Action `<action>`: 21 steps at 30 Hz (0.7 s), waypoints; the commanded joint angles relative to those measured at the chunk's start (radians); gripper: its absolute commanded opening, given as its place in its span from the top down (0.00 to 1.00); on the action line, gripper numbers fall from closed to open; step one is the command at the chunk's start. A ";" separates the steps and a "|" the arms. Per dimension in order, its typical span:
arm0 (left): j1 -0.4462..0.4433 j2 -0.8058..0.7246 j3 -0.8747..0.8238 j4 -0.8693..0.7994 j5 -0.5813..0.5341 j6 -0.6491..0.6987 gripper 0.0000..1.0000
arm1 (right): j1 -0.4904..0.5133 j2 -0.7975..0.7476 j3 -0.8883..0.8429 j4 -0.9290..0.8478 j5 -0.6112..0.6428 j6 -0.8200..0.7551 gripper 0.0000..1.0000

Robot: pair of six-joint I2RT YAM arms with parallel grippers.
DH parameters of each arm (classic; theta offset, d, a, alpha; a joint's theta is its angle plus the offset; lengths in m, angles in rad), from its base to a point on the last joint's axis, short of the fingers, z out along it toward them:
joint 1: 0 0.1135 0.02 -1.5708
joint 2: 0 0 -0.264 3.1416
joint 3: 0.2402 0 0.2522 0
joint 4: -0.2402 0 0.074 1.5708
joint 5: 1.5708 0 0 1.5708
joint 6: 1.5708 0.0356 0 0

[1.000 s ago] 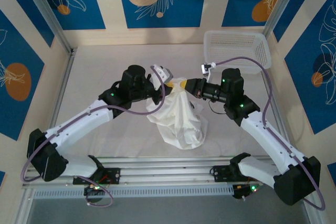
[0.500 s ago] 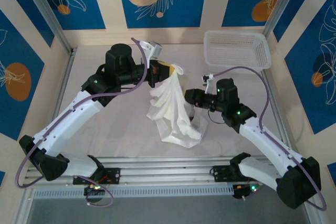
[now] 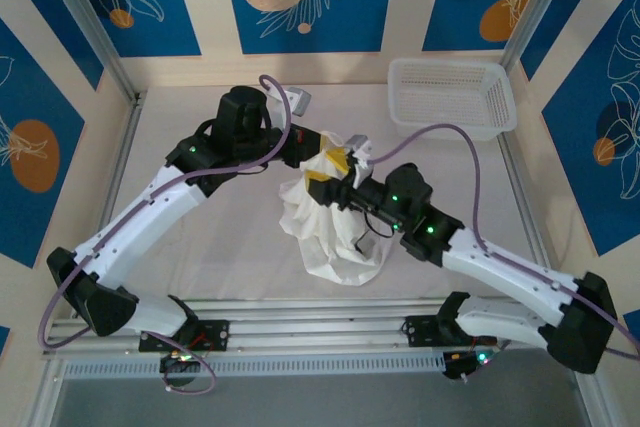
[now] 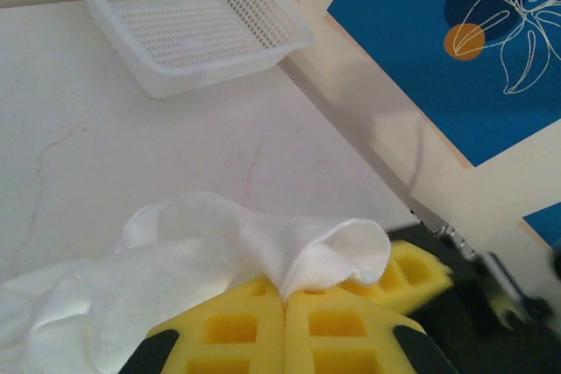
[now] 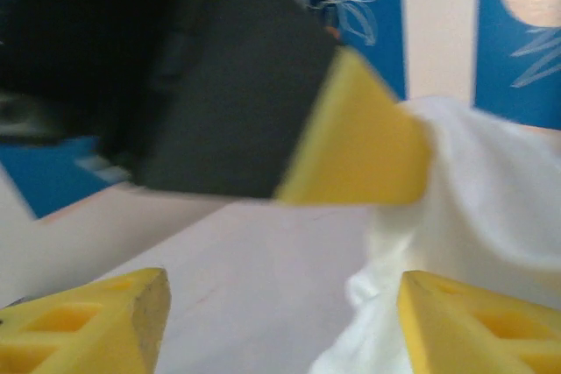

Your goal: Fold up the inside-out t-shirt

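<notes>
The t-shirt (image 3: 335, 237) is not folded at all yet: it hangs in a crumpled bunch below the left gripper (image 4: 285, 308), which pinches a bit of its cloth. The right gripper (image 5: 280, 321) is spread wide just beside that cloth, holding nothing. Sleeves, neck and tag are lost in the wrinkles, and the right wrist view is blurry.

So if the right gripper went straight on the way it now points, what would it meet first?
Most likely the white shirt hanging from the shut left gripper, or that gripper's yellow finger right beside it; depth is unclear.
</notes>
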 commanded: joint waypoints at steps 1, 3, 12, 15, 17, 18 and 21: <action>0.008 -0.026 0.017 0.014 0.020 -0.010 1.00 | -0.015 0.047 0.048 0.053 0.107 -0.076 0.60; 0.008 -0.044 0.012 -0.002 -0.017 0.015 1.00 | -0.034 0.051 0.039 0.067 0.039 -0.055 0.90; 0.043 -0.099 0.000 -0.054 -0.105 0.127 1.00 | -0.156 -0.058 -0.063 0.015 -0.332 0.123 1.00; 0.048 -0.101 -0.006 -0.050 -0.044 0.146 1.00 | -0.185 -0.083 -0.084 0.005 -0.377 0.145 1.00; 0.050 -0.103 -0.012 -0.048 -0.004 0.171 0.90 | -0.207 -0.101 -0.100 0.028 -0.416 0.161 1.00; 0.049 -0.109 -0.021 -0.046 0.000 0.189 0.76 | -0.224 -0.109 -0.112 0.045 -0.436 0.178 1.00; 0.076 -0.146 -0.090 -0.003 0.017 0.214 0.54 | -0.294 -0.129 -0.140 0.074 -0.519 0.246 1.00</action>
